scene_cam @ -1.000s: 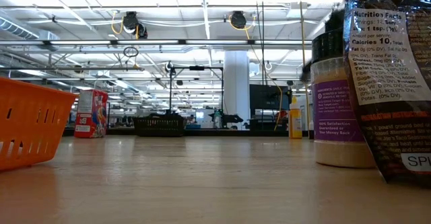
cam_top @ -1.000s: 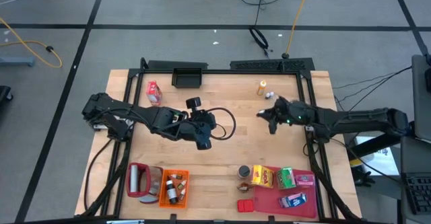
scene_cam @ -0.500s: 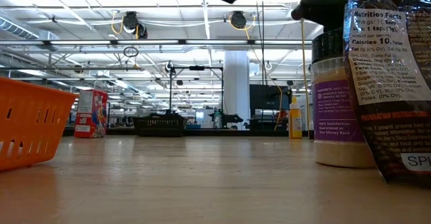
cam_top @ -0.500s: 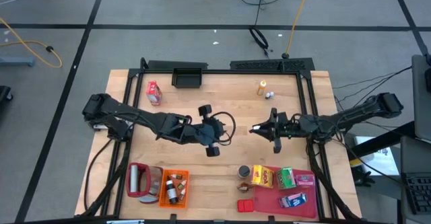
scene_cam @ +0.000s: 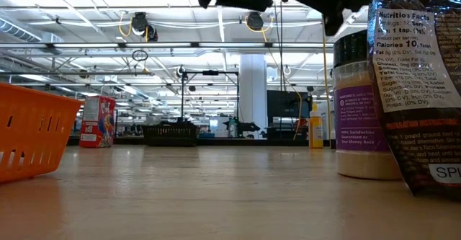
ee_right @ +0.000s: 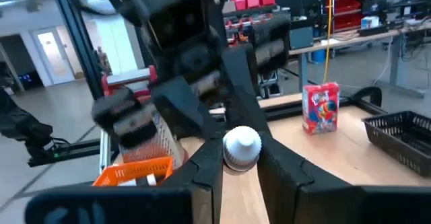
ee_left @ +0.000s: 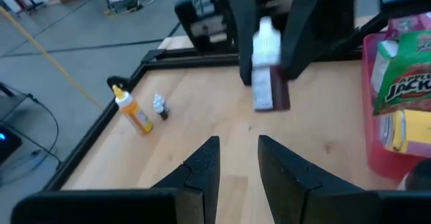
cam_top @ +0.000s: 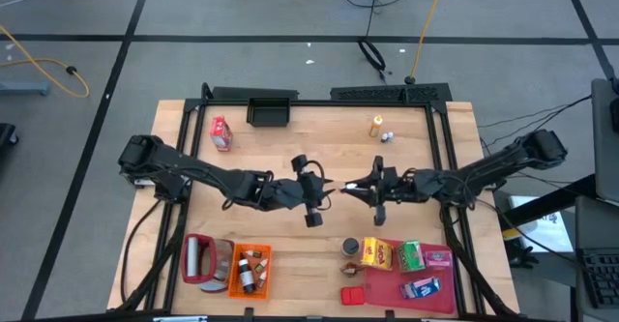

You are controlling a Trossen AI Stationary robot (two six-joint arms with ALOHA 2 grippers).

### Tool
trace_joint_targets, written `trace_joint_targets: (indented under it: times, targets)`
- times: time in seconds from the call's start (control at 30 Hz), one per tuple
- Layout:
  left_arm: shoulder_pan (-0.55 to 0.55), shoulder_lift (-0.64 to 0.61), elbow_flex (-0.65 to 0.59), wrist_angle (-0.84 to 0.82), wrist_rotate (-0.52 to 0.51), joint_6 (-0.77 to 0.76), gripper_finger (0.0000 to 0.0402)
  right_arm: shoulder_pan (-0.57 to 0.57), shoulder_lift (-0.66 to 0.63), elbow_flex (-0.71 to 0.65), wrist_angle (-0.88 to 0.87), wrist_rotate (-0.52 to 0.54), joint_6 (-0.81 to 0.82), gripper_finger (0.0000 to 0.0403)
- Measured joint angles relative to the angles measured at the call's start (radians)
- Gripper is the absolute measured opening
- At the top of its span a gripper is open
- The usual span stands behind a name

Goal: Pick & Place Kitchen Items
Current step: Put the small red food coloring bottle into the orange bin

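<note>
Right gripper [cam_top: 350, 188] with white-capped bottle [ee_left: 267, 72], left gripper [cam_top: 327, 186] facing.

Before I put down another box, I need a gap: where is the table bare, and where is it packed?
Bare wood lies between the red carton and the orange bottle, in front of the black basket. The middle is taken: the left gripper and right gripper meet there around a small white-capped bottle. The orange crate and red tray crowd the near edge.
</note>
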Motion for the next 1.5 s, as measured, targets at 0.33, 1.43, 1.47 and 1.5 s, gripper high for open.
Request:
trace_joint_targets:
  times: [0.33, 1.43, 1.47, 1.5]
  targets:
    - [-0.001, 0.000, -0.014, -0.007, 0.024, -0.022, 0.0104, -0.020, 0.096, 0.062, -0.008, 0.004, -0.022, 0.0058]
    - [0.033, 0.000, -0.015, 0.010, 0.061, -0.065, 0.0154, -0.043, 0.222, 0.161, 0.005, -0.021, -0.053, 0.0058]
    - [0.033, 0.000, -0.015, -0.005, 0.061, -0.073, 0.0138, -0.043, 0.225, 0.166, -0.001, -0.020, -0.055, 0.0058]
    - [0.033, 0.000, -0.015, -0.014, 0.060, -0.076, 0.0121, -0.043, 0.223, 0.166, -0.003, -0.020, -0.055, 0.0058]
